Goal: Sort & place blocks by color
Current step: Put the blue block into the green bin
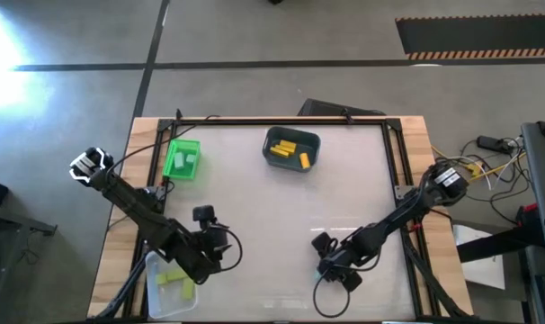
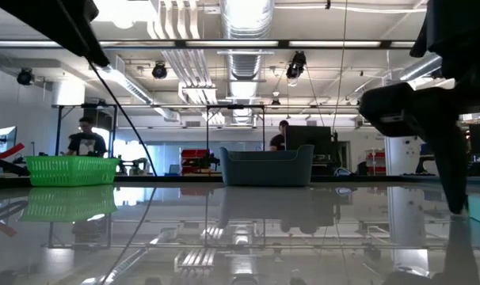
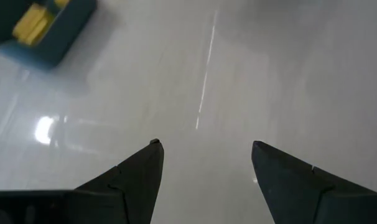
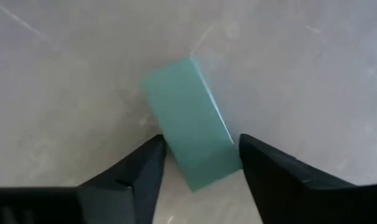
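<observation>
A teal block (image 4: 190, 118) at the table's near right is bracketed by the spread right gripper (image 4: 198, 163); a pick is judged underway, closure needed next. The left gripper (image 3: 204, 163) is held spread, empty, near left.

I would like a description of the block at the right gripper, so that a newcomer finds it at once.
Start at the white table and follow the right arm to the right gripper, low near the front edge. Between its fingers lies a teal block, a plain bar. It is the only block on the open table; the others lie in bins.
</observation>
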`<state>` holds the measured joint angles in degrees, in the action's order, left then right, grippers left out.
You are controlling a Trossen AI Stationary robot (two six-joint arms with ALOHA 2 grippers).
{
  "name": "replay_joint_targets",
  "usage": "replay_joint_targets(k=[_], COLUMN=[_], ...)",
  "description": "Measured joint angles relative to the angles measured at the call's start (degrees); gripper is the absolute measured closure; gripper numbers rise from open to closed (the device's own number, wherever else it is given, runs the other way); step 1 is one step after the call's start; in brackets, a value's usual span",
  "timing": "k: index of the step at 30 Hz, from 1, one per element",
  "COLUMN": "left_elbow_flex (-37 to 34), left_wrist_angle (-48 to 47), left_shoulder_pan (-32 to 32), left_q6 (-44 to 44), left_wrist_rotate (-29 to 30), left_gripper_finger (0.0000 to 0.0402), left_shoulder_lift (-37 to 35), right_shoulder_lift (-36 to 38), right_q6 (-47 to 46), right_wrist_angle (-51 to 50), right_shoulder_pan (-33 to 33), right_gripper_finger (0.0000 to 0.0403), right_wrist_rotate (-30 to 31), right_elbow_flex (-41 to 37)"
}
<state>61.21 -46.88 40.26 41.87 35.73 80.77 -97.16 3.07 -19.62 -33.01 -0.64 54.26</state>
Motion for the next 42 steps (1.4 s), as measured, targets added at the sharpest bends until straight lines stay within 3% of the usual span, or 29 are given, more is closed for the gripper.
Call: replay_joint_targets(k=[5, 12, 14, 20, 25, 32, 42], left_elbow_flex=[0.0, -0.7, -2.4, -9.8, -14.4, -17.9, -19.3], left_wrist_angle=[7.2, 17.9, 23.8, 45.6, 60.8, 71.2, 82.5], left_shoulder_pan=[-2.0, -6.8, -7.3, -7.6, -8.1, -9.9, -11.7], left_q6=[-13.4, -28.4, -31.6, -40.1, -42.8, -44.3, -48.5], left_wrist_rotate=[0.7, 0.9, 0.8, 0.6, 0.6, 0.6, -0.8], left_gripper_finger=[0.0173, 0.0173, 0.0173, 0.0173, 0.0173, 0.0173, 0.0174], left_shoulder_lift=[-0.2, -0.5, -0.5, -0.2, -0.2, 0.5, 3.6], right_shoulder_lift=[-0.9, 0.7, 1.8, 5.8, 7.4, 6.2, 6.2], right_q6=[-0.5, -3.9, -6.7, -9.8, -5.4, 6.8, 8.5], right_wrist_angle=[0.9, 1.0, 0.1, 3.7, 20.5, 44.5, 49.1], right_shoulder_pan=[0.9, 3.0, 3.5, 3.9, 5.2, 7.5, 9.4], right_gripper_finger=[0.0283, 0.0289, 0.0289, 0.0289, 0.0289, 0.0289, 0.0289], right_wrist_rotate=[-0.9, -0.6, 3.3, 24.2, 34.4, 34.2, 30.9], right_elbow_flex=[0.3, 1.1, 1.1, 0.5, -0.9, -2.3, -2.2])
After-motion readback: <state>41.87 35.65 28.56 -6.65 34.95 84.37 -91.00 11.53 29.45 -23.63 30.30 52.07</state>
